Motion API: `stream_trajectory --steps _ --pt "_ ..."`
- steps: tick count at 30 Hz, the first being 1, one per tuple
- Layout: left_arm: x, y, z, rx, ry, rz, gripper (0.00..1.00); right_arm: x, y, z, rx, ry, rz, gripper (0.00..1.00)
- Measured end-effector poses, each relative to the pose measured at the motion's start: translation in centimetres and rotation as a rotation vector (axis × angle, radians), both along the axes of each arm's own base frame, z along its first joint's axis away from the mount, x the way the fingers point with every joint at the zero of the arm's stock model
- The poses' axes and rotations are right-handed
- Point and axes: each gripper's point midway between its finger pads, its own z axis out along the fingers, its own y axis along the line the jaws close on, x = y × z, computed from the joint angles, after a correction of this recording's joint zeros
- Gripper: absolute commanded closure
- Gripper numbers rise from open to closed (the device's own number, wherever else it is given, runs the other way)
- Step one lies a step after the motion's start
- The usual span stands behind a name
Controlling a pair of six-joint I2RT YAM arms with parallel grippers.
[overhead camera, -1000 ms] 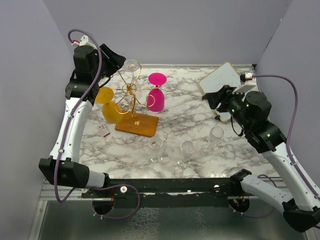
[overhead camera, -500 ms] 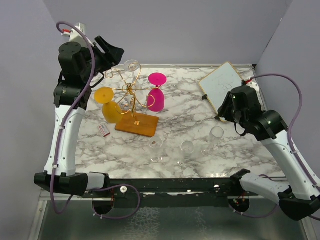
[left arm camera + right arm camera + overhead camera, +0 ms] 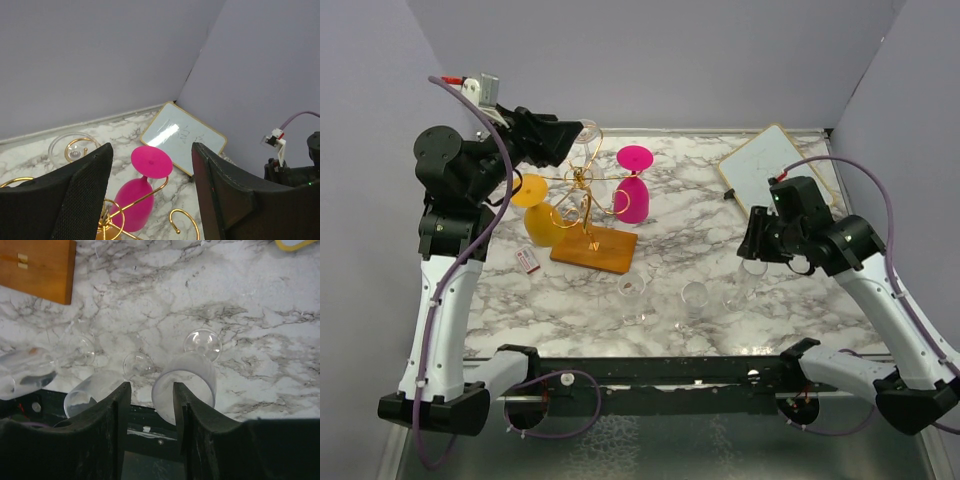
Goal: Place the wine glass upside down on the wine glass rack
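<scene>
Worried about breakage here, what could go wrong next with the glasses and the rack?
The right end effector hangs open over clear wine glasses standing close together near the table edge; a grab could send a neighbour toppling. The left end effector, close to the loaded wine glass rack, might snag its wire.

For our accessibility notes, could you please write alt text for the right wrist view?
The right arm's open black pincer hovers over one clear wine glass on a white-and-grey marble table, with two more clear glasses to the left. A corner of the orange-brown wooden rack base shows top left.
</scene>
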Motion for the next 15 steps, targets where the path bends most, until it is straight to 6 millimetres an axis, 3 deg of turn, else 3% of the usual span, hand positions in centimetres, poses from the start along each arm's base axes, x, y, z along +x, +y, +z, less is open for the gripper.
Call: stream_trajectory --steps 3,8,15 --pt "-0.9 0.0 1.2 0.012 -0.068 -0.007 0.34 -0.7 0.3 -0.9 -0.007 0.049 0.039 0.63" --pt "-1.4 0.1 1.4 0.012 -0.102 -0.007 0.34 -1.8 -0.2 -2.2 -0.043 0.116 0.056 0.64" --pt "-1.2 0.1 1.2 0.012 -0.103 -0.007 0.33 -2.3 -0.4 -4.3 -0.069 0.169 0.069 0.8"
